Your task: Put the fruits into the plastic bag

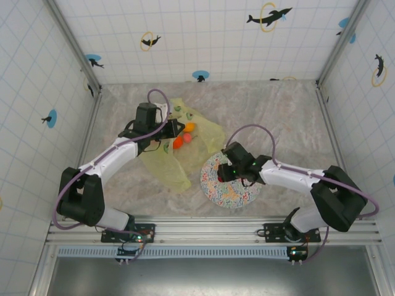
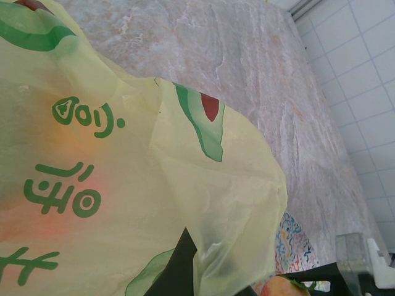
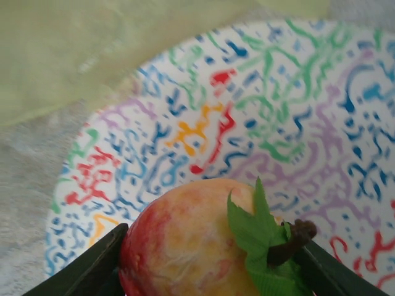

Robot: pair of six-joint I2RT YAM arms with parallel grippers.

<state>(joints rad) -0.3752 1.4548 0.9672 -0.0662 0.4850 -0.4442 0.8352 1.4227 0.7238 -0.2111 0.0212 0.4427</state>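
The yellow-green plastic bag [image 1: 176, 161] lies left of centre, and my left gripper [image 1: 174, 129] is shut on its upper edge. Orange and red fruits [image 1: 182, 140] sit inside it, and green pictures are printed at its far end. In the left wrist view the bag [image 2: 123, 154] drapes over my dark finger [image 2: 179, 265], with orange and red fruit [image 2: 43, 216] glowing through the film. My right gripper [image 1: 223, 175] holds a red-yellow apple [image 3: 191, 240] with a green leaf just above the plate. The fingers [image 3: 92, 271] press on both of its sides.
The speckled multicoloured plate [image 1: 237, 194] lies right of the bag, under the right gripper, and its rim [image 2: 295, 243] touches the bag's edge [image 3: 92, 55]. Marble tabletop [image 1: 290, 117] stretches to the tiled walls behind and to the right.
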